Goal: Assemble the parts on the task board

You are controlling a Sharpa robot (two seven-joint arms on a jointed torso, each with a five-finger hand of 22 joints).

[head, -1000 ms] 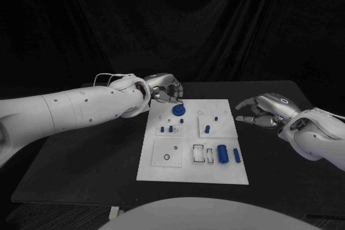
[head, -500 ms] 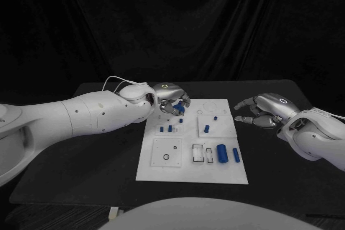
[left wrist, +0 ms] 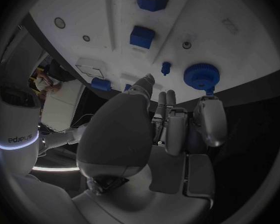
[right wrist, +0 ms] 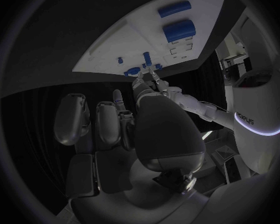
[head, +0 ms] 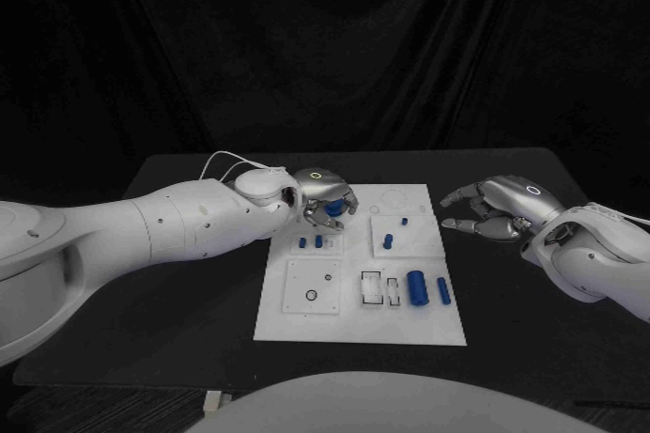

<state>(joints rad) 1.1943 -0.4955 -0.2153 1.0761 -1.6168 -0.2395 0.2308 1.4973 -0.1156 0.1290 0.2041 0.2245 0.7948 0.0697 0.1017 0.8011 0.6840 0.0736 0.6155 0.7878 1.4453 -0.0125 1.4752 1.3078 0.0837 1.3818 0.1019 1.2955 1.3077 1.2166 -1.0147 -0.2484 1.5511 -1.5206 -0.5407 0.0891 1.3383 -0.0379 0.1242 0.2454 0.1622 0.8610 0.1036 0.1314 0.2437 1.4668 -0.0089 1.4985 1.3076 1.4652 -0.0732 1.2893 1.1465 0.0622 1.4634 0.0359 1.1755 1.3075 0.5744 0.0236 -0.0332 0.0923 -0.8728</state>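
Note:
The white task board [head: 359,313] lies in the middle of the black table. A blue gear [head: 333,211] lies flat at its far left corner. My left hand [head: 325,191] hovers right over the gear, and in the left wrist view one fingertip [left wrist: 209,92] touches the rim of the gear [left wrist: 201,76] while the thumb stays apart from it. Nothing is held in it. My right hand [head: 494,208] hangs off the board's right edge, fingers curled loosely apart around nothing.
Small blue pegs [head: 388,242] stand in the board's middle blocks. A thick blue cylinder [head: 417,287] and a thinner one [head: 444,291] lie near the right edge, beside empty rectangular slots [head: 373,287]. Bare table surrounds the board.
My left hand has come forward and down from behind the gear until it sits over it, partly covering it. The right hand has stayed where it was.

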